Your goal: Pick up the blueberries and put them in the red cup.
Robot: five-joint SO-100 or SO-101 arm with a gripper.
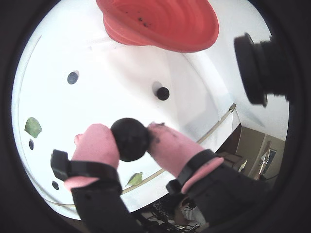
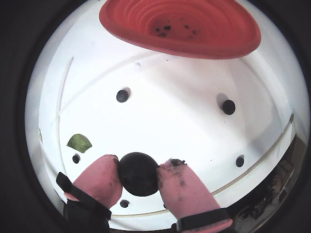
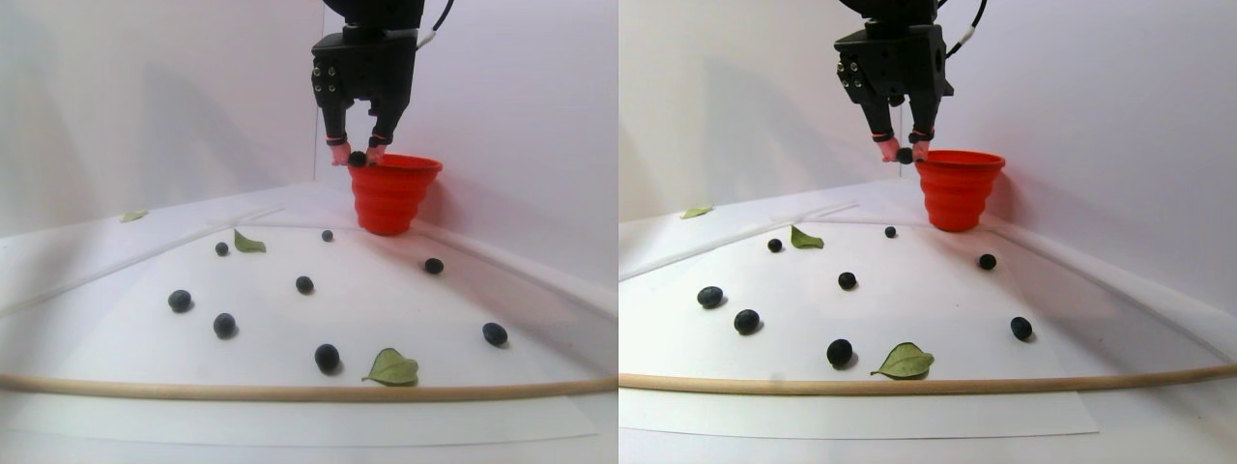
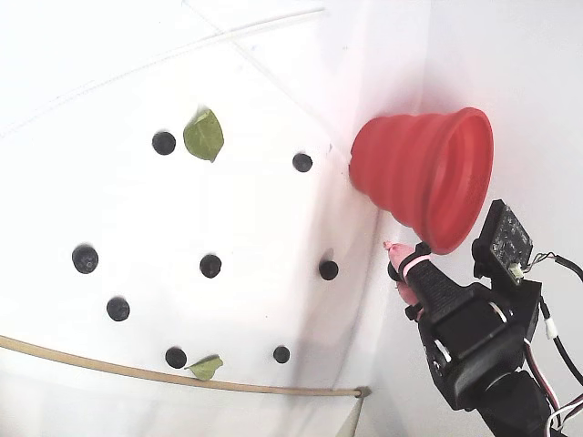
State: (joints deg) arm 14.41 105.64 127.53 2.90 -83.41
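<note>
White table surface [image 3: 406, 300] carries eight loose blueberries [image 3: 327, 357] and three green leaves [image 3: 391, 367]. No legible markings. Gripper [image 3: 357, 158] clamps one blueberry [image 1: 130, 139] — raised, just beside the one red cup [image 3: 391, 193] rim.

This looks like a small home-made test stage rather than a kitchen or shop: a white paper sheet [image 3: 290, 290] covers the floor, plain white walls [image 3: 116, 97] close it in at the back and side, and a thin wooden dowel [image 3: 290, 391] marks the front edge. Past the sheet's edge in a wrist view, a dim, blurred room interior [image 1: 252, 145] shows, possibly a home with brownish furniture.
</note>
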